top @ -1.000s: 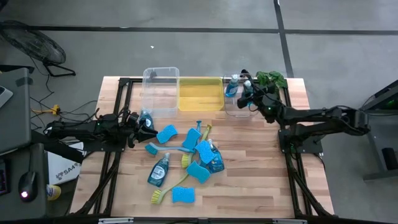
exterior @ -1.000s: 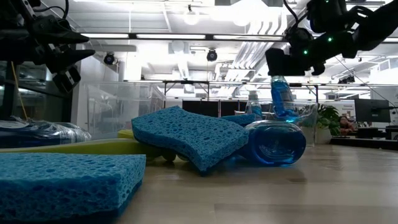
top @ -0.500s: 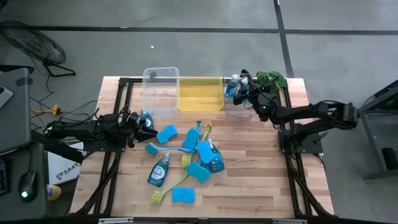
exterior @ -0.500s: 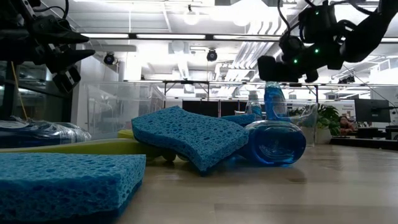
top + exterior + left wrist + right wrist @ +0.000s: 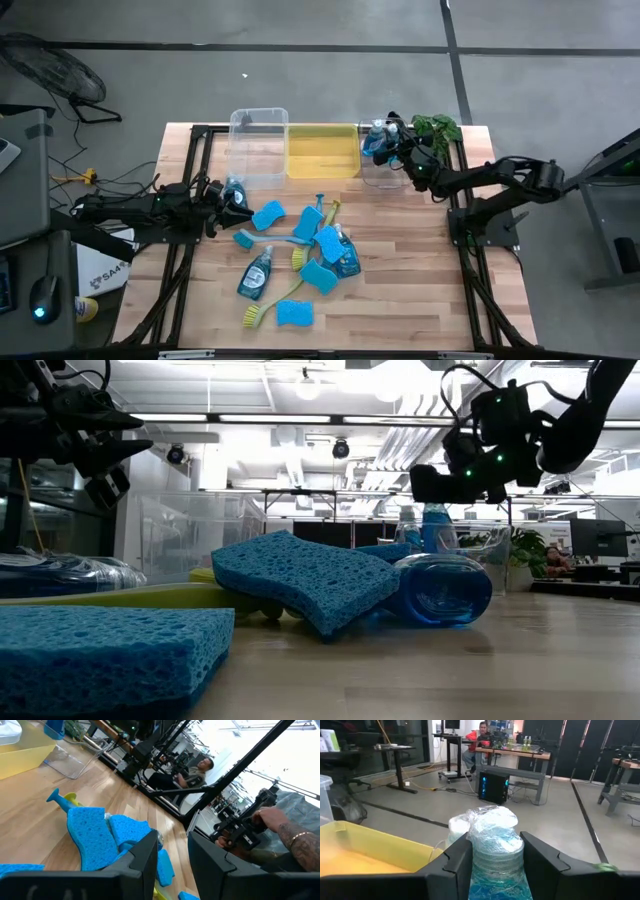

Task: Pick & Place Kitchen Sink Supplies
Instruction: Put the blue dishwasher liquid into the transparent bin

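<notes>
Item: small clear bottle of blue dish soap with a white cap (image 5: pixel 492 851), clamped between the jaws of the right gripper (image 5: pixel 388 147). Position: over the clear plastic bin (image 5: pixel 383 172) at the bench's far right, beside the yellow plastic bin (image 5: pixel 322 151). A second ago the bottle hung higher and further right; it has since travelled in over the bin and lowered, so release looks close. A second soap bottle (image 5: pixel 406 527) appears to stand in that bin already, though the low view is crowded there.

Left gripper (image 5: pixel 232 200): near the bench's left edge, unmoved; jaws slightly apart in its wrist view, and whether they grip anything I cannot tell.

Remaining on the wooden bench (image 5: pixel 420 290): flat blue sponges (image 5: pixel 294 313), soap bottles (image 5: pixel 255 274), blue and yellow-green brushes (image 5: pixel 266 307), heaped mid-bench. Sorting is well short of done.
</notes>
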`<state>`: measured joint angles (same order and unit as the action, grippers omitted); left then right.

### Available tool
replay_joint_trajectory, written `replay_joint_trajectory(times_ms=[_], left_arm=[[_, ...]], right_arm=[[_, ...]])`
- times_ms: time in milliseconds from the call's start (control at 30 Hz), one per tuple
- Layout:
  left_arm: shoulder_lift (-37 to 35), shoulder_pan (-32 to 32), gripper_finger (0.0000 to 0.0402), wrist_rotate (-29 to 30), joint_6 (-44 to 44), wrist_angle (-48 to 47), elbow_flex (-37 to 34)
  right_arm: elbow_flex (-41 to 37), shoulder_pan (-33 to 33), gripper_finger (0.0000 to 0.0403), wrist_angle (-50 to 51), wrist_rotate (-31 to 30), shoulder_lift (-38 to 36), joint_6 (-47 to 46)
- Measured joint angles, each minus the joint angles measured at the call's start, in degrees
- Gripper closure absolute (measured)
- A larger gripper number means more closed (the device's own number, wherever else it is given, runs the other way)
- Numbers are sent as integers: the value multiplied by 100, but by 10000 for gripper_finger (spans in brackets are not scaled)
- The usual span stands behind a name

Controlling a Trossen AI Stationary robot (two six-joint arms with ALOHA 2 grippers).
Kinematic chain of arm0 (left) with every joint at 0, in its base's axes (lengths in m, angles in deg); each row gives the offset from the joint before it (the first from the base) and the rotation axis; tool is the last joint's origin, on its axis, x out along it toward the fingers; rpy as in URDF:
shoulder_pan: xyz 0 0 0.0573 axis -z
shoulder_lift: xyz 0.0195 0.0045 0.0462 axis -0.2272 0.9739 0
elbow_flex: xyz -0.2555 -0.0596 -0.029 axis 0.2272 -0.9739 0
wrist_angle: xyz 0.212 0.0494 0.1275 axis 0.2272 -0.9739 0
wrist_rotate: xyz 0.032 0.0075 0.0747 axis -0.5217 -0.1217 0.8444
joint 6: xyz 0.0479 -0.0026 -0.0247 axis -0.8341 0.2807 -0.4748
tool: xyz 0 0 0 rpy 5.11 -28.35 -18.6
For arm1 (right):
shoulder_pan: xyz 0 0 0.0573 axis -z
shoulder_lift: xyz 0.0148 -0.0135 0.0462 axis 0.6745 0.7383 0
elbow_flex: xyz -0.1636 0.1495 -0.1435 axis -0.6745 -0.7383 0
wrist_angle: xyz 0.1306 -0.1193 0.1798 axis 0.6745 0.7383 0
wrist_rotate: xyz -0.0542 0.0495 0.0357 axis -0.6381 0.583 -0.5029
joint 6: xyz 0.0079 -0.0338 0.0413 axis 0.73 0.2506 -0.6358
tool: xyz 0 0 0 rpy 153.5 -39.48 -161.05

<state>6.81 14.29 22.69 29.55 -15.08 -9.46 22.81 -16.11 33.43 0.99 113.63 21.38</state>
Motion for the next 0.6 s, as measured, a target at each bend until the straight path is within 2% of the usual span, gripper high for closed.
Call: replay_joint_trajectory(times_ms=[600], left_arm=[[0, -1, 296, -2, 1, 0, 0]], right_arm=[[0, -4, 269, -363, -495, 490, -131]])
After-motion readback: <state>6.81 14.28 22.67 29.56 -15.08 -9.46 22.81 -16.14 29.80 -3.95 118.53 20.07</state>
